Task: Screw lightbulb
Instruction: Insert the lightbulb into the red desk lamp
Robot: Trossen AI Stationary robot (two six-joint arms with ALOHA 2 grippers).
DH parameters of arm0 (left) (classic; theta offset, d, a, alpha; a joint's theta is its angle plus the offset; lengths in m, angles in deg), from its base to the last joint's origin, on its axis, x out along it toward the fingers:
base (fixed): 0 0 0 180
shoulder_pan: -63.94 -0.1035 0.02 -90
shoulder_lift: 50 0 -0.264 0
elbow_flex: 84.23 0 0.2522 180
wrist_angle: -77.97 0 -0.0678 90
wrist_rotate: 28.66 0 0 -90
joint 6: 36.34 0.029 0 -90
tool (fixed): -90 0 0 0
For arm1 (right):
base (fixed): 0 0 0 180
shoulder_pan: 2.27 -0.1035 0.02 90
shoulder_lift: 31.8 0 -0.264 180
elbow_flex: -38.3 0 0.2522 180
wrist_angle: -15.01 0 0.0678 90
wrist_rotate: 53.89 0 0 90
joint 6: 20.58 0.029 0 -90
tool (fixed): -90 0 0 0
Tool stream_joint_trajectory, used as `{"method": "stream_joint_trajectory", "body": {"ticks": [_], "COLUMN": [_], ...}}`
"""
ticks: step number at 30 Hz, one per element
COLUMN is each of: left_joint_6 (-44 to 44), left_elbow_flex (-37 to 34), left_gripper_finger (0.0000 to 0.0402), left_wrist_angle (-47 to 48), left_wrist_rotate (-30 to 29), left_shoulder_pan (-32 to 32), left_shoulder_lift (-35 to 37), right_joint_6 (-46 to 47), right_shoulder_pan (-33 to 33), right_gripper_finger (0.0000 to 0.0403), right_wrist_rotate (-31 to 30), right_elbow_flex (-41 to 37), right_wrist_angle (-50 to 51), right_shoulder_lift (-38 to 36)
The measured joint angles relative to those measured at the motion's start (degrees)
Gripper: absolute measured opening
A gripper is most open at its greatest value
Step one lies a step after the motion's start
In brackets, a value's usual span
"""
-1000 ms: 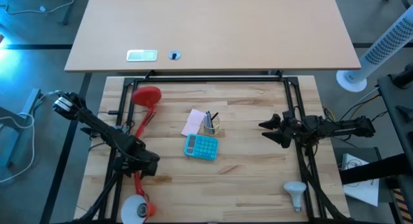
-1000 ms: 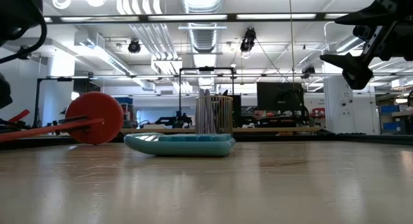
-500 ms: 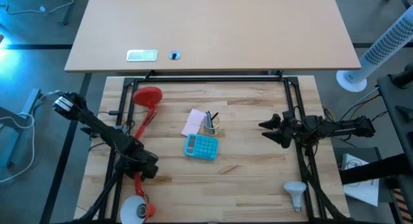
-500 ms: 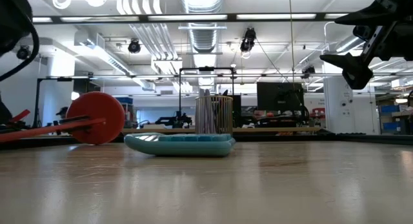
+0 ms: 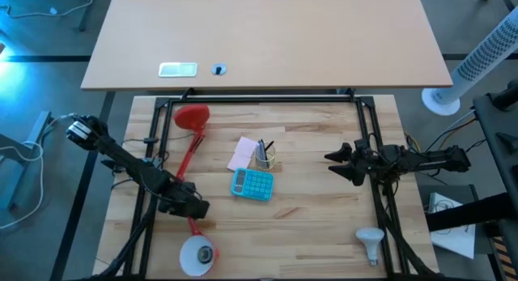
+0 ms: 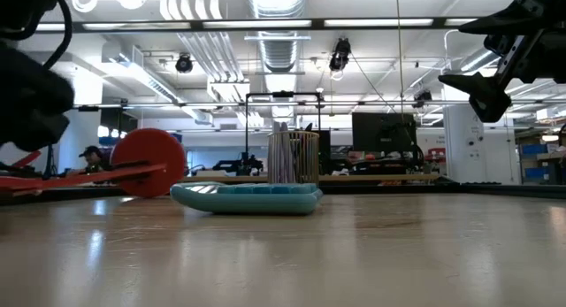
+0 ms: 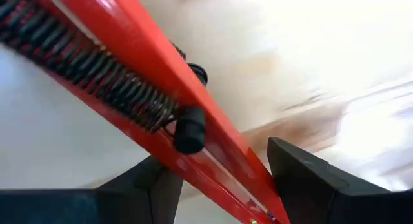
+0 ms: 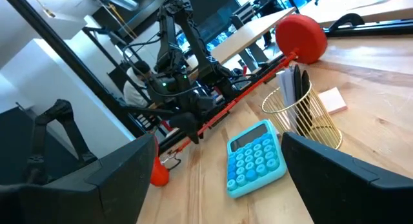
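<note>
The lightbulb (image 5: 371, 242) lies alone on the table near the right front corner, white head toward the far edge. A red lamp lies along the left side: round base (image 5: 192, 117) at the far end, thin red arm (image 5: 188, 155), white shade (image 5: 197, 255) by the near edge. My left gripper (image 5: 193, 208) is shut on the arm just behind the shade. Far from the lightbulb, my right gripper (image 5: 339, 166) hovers open above the table's right half, pointing left with nothing between its fingers. My left gripper pinches the lamp's red arm (image 7: 213, 166) between its two fingers (image 7: 293, 175), close to the spring and the shade end. The fingers come down from above, slanting from the table's left, and lie across the arm. The base end stays on the table.
A turquoise calculator (image 5: 253, 184), a wire pen holder (image 5: 265, 155) and a pink notepad (image 5: 240, 155) sit at the table's middle. Black frame rails (image 5: 380, 200) run along both sides. Bare wood lies between the calculator and the lightbulb.
My left gripper has moved toward the table's right edge, still shut on the lamp's arm. The lamp has swung with it: the shade end has slid rightward along the near edge, and the base has shifted slightly right. My right gripper has kept still.
</note>
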Motion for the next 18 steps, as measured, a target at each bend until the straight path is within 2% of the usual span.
{"method": "stream_joint_trajectory", "body": {"ticks": [6,18], "left_joint_6": [-1.57,-3.59], "left_elbow_flex": [0.46,0.36], "left_gripper_finger": [0.0207,0.0207], "left_wrist_angle": [-0.71,-1.57], "left_wrist_rotate": [-9.04,-18.61], "left_shoulder_pan": [0.02,0.0], "left_shoulder_lift": [0.02,0.02], "right_joint_6": [0.02,0.04], "right_shoulder_pan": [0.0,0.0], "right_gripper_finger": [0.0332,0.0332], "right_wrist_rotate": [0.0,0.0], "right_elbow_flex": [0.0,0.0], "right_wrist_angle": [0.02,0.0], "right_shoulder_lift": [0.0,0.0]}}
